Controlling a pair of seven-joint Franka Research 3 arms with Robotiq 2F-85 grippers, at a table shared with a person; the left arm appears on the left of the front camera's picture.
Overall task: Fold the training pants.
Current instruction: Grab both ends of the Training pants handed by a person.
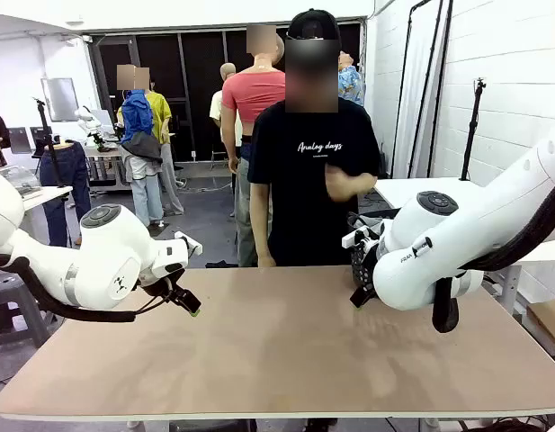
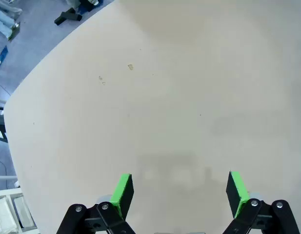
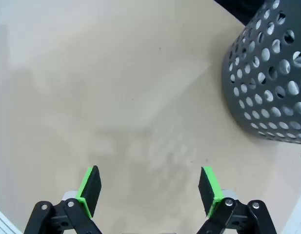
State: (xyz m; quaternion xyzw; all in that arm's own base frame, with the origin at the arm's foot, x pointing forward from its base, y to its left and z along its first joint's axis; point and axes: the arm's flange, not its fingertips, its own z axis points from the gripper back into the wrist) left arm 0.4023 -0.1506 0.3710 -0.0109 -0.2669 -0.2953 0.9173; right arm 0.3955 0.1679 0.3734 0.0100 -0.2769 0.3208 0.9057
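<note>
The training pants are out of view; bare tan table (image 1: 277, 351) lies below both arms. My left gripper (image 2: 179, 190) hangs open above the table, its green pads (image 2: 123, 191) wide apart with nothing between them. From the front it sits at the table's left (image 1: 183, 301). My right gripper (image 3: 150, 190) is also open and holds nothing, hovering over the right part of the table.
A dark perforated basket (image 3: 272, 83) stands on the table just ahead and to the right of my right gripper. A person in a black T-shirt (image 1: 313, 171) stands at the far edge with one hand raised to the chest. The table's left edge and the floor (image 2: 23, 53) are close to my left gripper.
</note>
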